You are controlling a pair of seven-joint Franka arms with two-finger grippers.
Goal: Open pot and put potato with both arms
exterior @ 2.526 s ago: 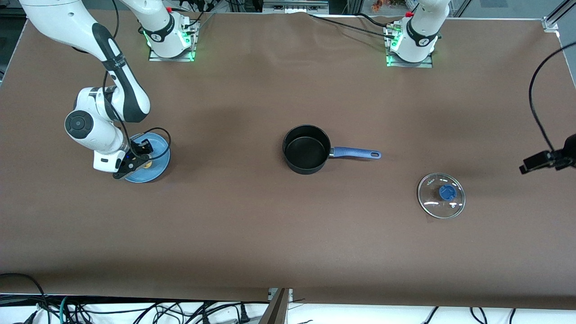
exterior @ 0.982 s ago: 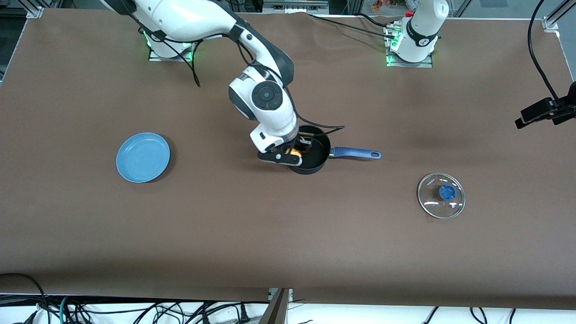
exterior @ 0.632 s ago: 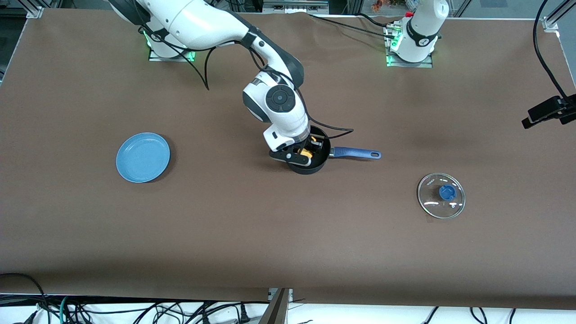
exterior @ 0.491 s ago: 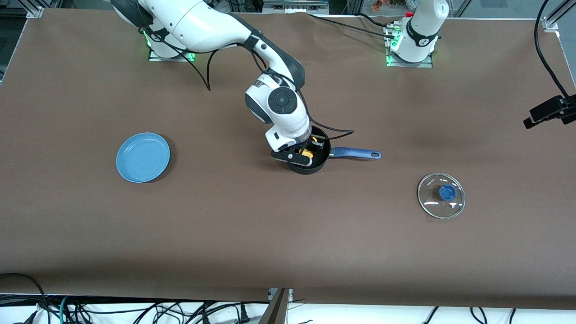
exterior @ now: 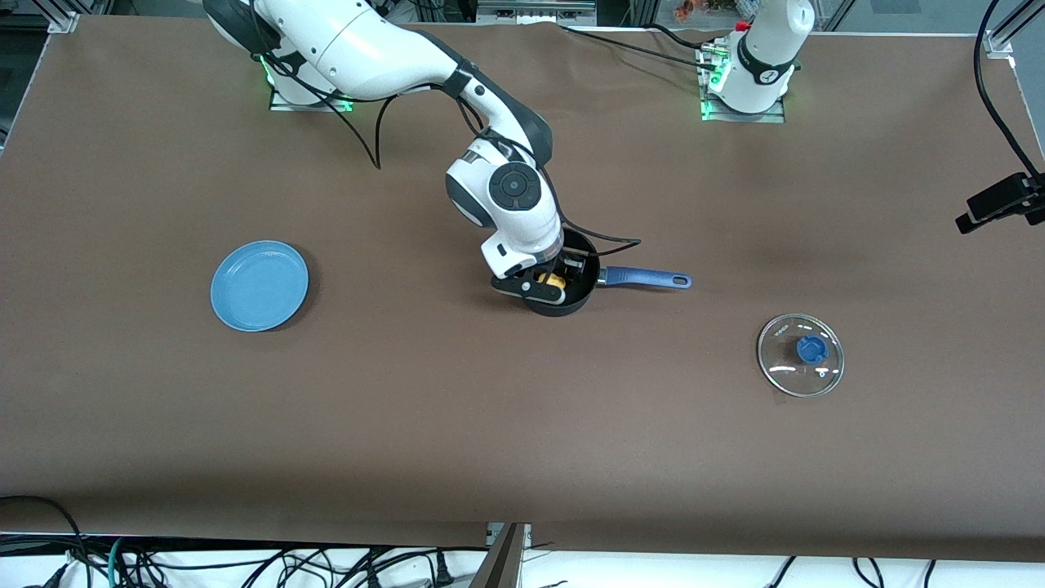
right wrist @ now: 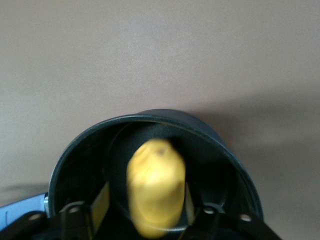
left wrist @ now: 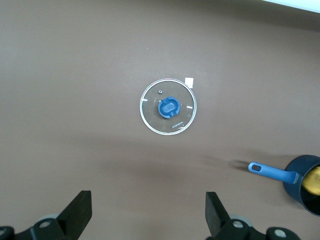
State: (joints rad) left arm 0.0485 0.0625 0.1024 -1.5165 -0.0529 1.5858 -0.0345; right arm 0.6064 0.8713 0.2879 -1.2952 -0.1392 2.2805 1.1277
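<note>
The black pot (exterior: 566, 305) with its blue handle (exterior: 645, 278) stands mid-table, uncovered. My right gripper (exterior: 560, 274) reaches down into it. In the right wrist view its fingers (right wrist: 101, 199) stand apart from the yellow potato (right wrist: 155, 192), which shows blurred inside the pot (right wrist: 150, 118), so the gripper (right wrist: 145, 202) is open. The potato (exterior: 555, 282) is just visible at the pot's mouth. My left gripper (exterior: 998, 209) hangs high at the left arm's end of the table. Its fingers are wide open and empty (left wrist: 148, 220), looking down on the lid.
The glass lid (exterior: 800, 355) with a blue knob lies flat on the table, nearer the front camera than the pot and toward the left arm's end; it also shows as the lid (left wrist: 168, 107). A blue plate (exterior: 260, 285) lies toward the right arm's end.
My right gripper has settled over the pot and its fingers have parted, letting go of the potato inside. The left gripper has drifted slightly outward.
</note>
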